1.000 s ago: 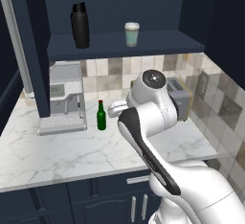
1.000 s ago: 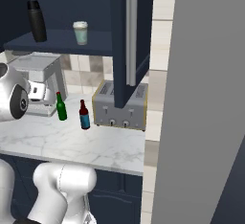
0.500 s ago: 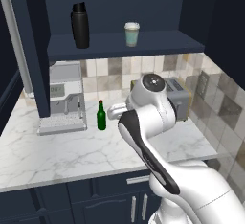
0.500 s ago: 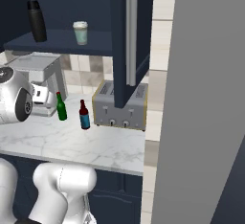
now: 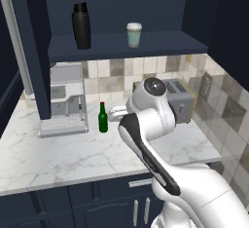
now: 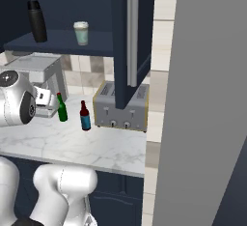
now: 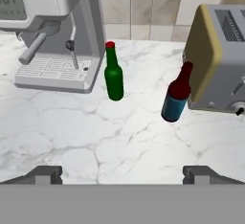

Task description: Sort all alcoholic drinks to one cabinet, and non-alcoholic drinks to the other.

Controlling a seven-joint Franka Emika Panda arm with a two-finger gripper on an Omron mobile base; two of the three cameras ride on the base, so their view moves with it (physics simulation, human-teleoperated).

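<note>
Arm swung slightly toward bottles over last second; hand (image 7: 122,173) wide open, empty. Green bottle (image 7: 113,72) ahead-left, brown bottle (image 7: 176,94) ahead-right by toaster (image 7: 217,55) (both on counter (image 7: 95,137)). Flask (image 5: 81,26), cup (image 5: 133,34) shelved above. Approach under way, no grasp yet.

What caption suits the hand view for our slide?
Open pincer faces a green bottle and a brown bottle between coffee machine and toaster.

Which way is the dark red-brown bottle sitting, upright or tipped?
Upright. The dark red-brown bottle stands on its base on the counter, neck up, beside the toaster.
</note>
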